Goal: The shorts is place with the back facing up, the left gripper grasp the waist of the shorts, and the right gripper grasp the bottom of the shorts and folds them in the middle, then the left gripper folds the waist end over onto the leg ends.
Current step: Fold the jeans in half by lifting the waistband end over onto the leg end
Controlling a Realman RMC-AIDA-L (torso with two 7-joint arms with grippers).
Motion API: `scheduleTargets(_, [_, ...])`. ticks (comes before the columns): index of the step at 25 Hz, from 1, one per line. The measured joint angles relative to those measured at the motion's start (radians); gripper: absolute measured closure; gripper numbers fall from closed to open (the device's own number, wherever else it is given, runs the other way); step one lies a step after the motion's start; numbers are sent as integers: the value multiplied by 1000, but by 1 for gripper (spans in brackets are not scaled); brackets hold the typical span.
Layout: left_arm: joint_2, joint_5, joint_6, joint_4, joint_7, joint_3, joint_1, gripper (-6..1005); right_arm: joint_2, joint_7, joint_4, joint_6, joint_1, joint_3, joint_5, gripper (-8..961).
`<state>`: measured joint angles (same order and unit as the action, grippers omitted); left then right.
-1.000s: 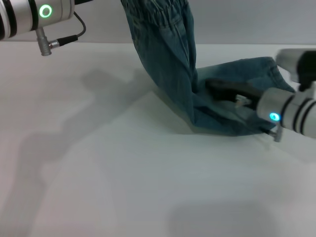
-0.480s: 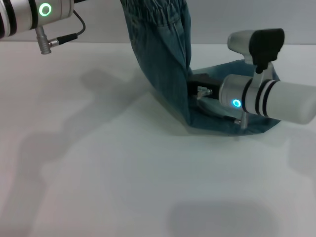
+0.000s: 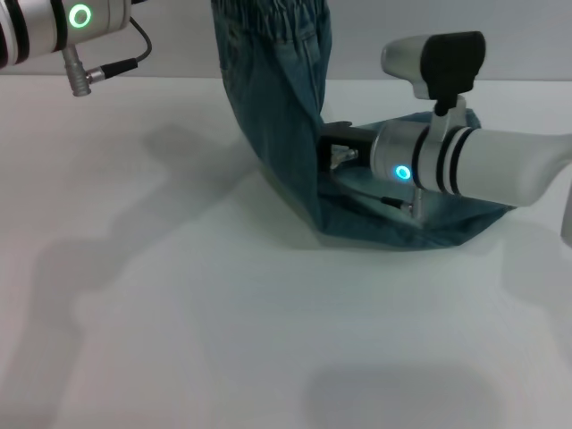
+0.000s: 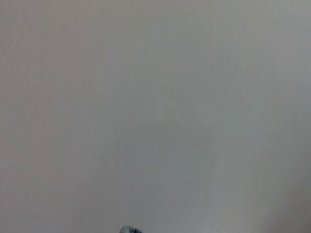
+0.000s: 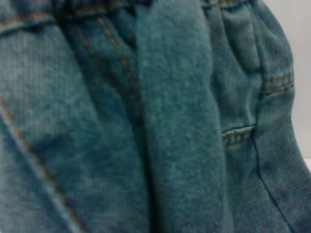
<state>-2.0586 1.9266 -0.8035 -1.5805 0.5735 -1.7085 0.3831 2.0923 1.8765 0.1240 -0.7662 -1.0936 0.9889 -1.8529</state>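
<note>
My right gripper [image 3: 332, 154] has slid left along the table [image 3: 179, 295] against the hanging shorts [image 3: 277, 116], marking the fold line; my left claw is nearly closed, but I cannot tell my right claw's state.

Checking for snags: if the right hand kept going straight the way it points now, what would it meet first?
Most likely the shorts: the right hand points at the hanging denim panel, and its wrist view is filled with that fabric. Actual contact can't be judged.

We can read no text, label, brand, number or sign anywhere: none on the shorts [image 3: 277, 116], none on either arm's wrist housing, none on the table [image 3: 179, 313].
</note>
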Motion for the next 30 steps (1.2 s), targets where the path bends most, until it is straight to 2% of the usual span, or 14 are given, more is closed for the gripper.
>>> scheduleTargets(4, [0, 0, 6, 3, 2, -2, 0, 940, 0, 11, 43, -9, -32, -6, 7, 953])
scheduleTargets(6, [1, 0, 7, 4, 8, -7, 0, 940, 0, 23, 37, -13, -14, -18, 17, 953])
scheduleTargets(7, [1, -2, 7, 5, 11, -9, -1, 940, 0, 25, -2, -21, 31, -27, 20, 953])
scheduleTargets(8, [1, -2, 7, 5, 13, -11, -2, 940, 0, 25, -2, -21, 31, -27, 20, 953])
scheduleTargets(13, [2, -3, 6, 5, 14, -13, -7, 940, -1, -15, -154, -50, 200, -29, 17, 953])
scheduleTargets(18, [2, -10, 4, 1, 14, -13, -8, 940, -6, -80, -209, -51, 281, -25, 15, 953])
scheduleTargets(22, [1, -14, 4, 3, 15, -11, -3, 940, -2, -113, -169, -54, 264, -15, 18, 953])
scheduleTargets(30, [0, -64, 7, 4, 48, -12, -1, 940, 0, -113, -44, -64, 151, -20, 41, 954])
